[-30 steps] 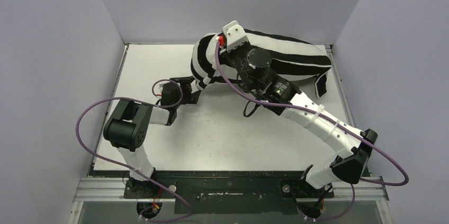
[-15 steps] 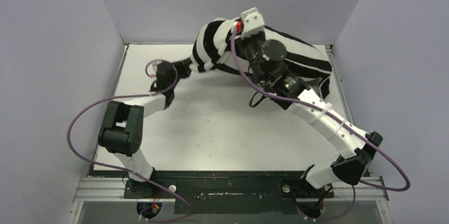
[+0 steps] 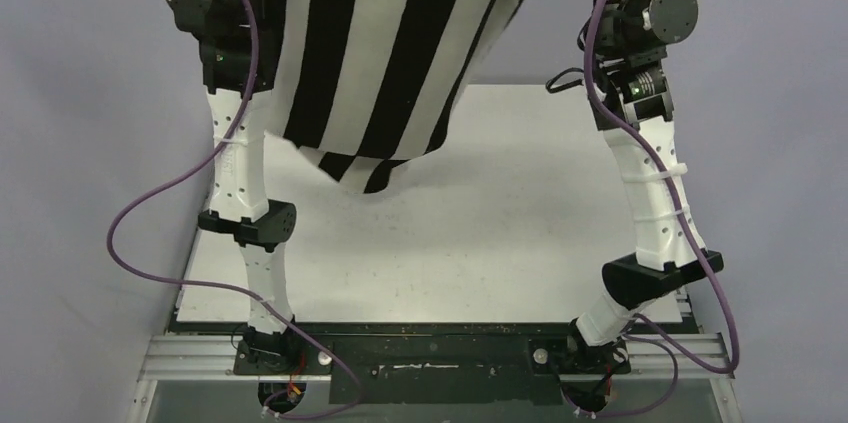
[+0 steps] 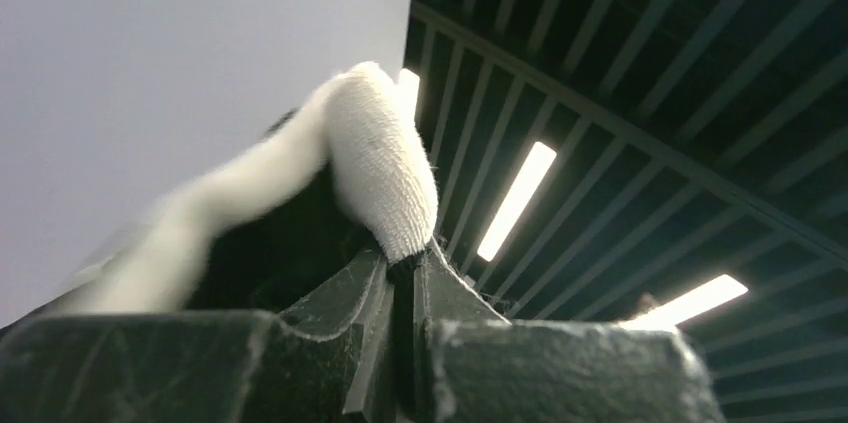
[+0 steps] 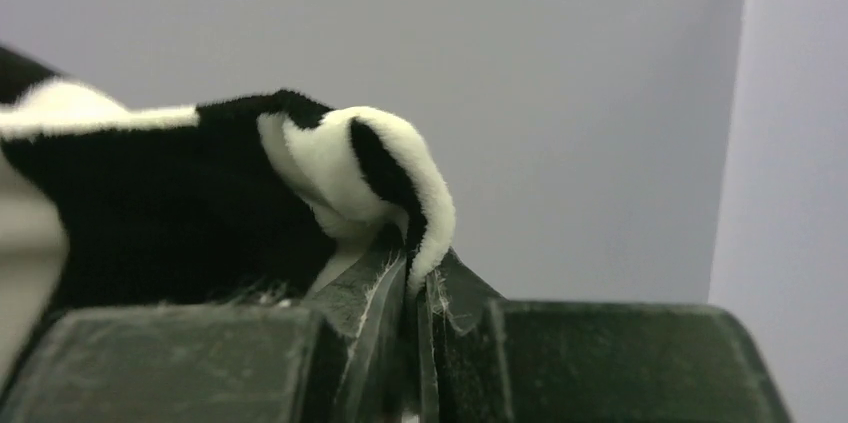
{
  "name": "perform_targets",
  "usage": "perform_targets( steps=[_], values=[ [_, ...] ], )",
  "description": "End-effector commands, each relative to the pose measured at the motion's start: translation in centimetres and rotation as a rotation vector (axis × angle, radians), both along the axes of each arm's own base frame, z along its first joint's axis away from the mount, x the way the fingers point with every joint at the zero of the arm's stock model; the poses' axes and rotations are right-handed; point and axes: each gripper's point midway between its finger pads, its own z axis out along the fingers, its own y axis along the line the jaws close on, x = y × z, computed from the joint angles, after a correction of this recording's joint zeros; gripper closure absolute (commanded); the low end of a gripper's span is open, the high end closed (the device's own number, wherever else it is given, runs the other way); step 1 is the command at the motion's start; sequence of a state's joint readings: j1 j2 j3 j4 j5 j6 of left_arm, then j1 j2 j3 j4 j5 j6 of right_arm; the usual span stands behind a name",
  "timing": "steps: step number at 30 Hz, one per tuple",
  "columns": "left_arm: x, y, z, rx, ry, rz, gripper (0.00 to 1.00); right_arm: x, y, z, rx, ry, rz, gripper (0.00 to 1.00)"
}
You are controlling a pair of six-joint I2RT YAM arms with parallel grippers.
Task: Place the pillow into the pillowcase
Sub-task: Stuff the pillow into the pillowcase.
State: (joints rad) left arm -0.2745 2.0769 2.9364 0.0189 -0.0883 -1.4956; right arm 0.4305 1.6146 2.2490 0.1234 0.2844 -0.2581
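Note:
The black-and-white striped pillowcase [image 3: 390,53] hangs high above the table, stretched between my two raised arms. Its lower edge dangles over the middle of the white tabletop [image 3: 480,233]. In the left wrist view my left gripper [image 4: 403,265] is shut on a white fold of the pillowcase [image 4: 385,173], black cloth beside it. My right gripper [image 5: 420,278] is shut on a fluffy black-and-white edge of the pillowcase [image 5: 330,168]. In the overhead view both pairs of fingertips lie beyond the top edge. The pillow is hidden; no plain white cushion shows.
The left arm [image 3: 235,153] and right arm [image 3: 650,163] stand nearly upright at either side of the table. Purple cables [image 3: 130,243] loop beside each arm. Grey walls [image 3: 760,143] enclose the table on three sides.
Both arms have swung up from the back of the table, lifting the pillowcase with them. The left gripper, open a second ago, has shut on the cloth.

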Motion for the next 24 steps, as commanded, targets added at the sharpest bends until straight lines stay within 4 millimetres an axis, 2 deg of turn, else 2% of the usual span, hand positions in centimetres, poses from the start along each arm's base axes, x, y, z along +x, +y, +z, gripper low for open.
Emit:
perform_targets(
  steps=[1,3,4,5,6,7,9,10,11,12,13,14,16,17,18,19,20,22,23,24],
  values=[
    [4.5,-3.4,-5.1,0.105,0.186,-0.100,1.00,0.5,-4.0,2.2,0.057,-0.143,0.025,1.00],
    [0.3,-8.8,-5.1,0.217,0.124,-0.038,1.00,1.8,-3.6,1.5,0.061,-0.120,0.058,1.00],
    [-4.2,-8.1,-2.9,0.106,0.030,-0.014,1.00,2.0,-3.0,1.2,0.059,-0.102,0.096,1.00],
    [-3.8,-8.7,-4.0,0.102,0.062,0.004,1.00,2.0,-2.0,0.7,0.048,-0.065,0.149,1.00],
    [-1.8,-8.0,-4.9,0.151,0.123,0.064,1.00,1.4,-0.9,0.1,0.054,-0.024,0.222,1.00],
    [0.3,-5.7,-4.3,0.167,0.150,0.141,1.00,-0.2,0.6,-0.5,0.067,0.003,0.317,1.00],
    [4.4,-0.6,-4.0,0.108,0.157,0.196,1.00,-5.4,4.2,-1.4,0.058,-0.042,0.521,1.00],
    [6.2,1.1,-4.5,0.076,0.150,0.177,1.00,-8.0,5.2,-1.4,0.058,-0.098,0.577,1.00],
    [7.6,2.0,-5.4,0.072,0.172,0.137,1.00,-9.1,5.5,-1.4,0.080,-0.125,0.587,1.00],
    [7.9,1.9,-5.8,0.085,0.179,0.084,1.00,-8.5,5.4,-0.9,0.082,-0.120,0.557,1.00],
    [7.3,0.4,-5.9,0.125,0.173,0.028,1.00,-6.7,5.0,-0.5,0.076,-0.089,0.489,1.00],
    [5.8,-2.3,-5.9,0.182,0.163,-0.028,1.00,-4.6,4.1,0.2,0.064,-0.070,0.413,1.00],
    [1.9,-7.8,-6.1,0.277,0.129,-0.103,1.00,-0.7,0.6,2.1,0.106,-0.089,0.359,1.00],
    [-0.9,-9.5,-5.7,0.274,0.088,-0.114,1.00,0.8,-1.0,3.1,0.133,-0.117,0.344,1.00],
    [-2.7,-10.1,-5.9,0.257,0.069,-0.081,1.00,1.9,-2.8,3.8,0.160,-0.147,0.330,1.00],
    [-4.0,-9.7,-5.6,0.237,0.062,-0.021,1.00,2.4,-4.0,4.4,0.165,-0.183,0.325,1.00],
    [-3.8,-8.5,-5.2,0.240,0.077,0.051,1.00,2.7,-5.0,4.7,0.169,-0.207,0.322,1.00],
    [-0.7,-4.8,-5.0,0.211,0.125,0.151,1.00,2.6,-5.8,4.5,0.181,-0.204,0.321,1.00],
    [1.2,-3.1,-4.8,0.179,0.128,0.169,1.00,2.0,-5.6,4.1,0.177,-0.182,0.335,1.00],
    [3.4,-1.6,-5.0,0.162,0.149,0.187,1.00,1.0,-4.5,3.6,0.158,-0.167,0.373,1.00]
  ],
)
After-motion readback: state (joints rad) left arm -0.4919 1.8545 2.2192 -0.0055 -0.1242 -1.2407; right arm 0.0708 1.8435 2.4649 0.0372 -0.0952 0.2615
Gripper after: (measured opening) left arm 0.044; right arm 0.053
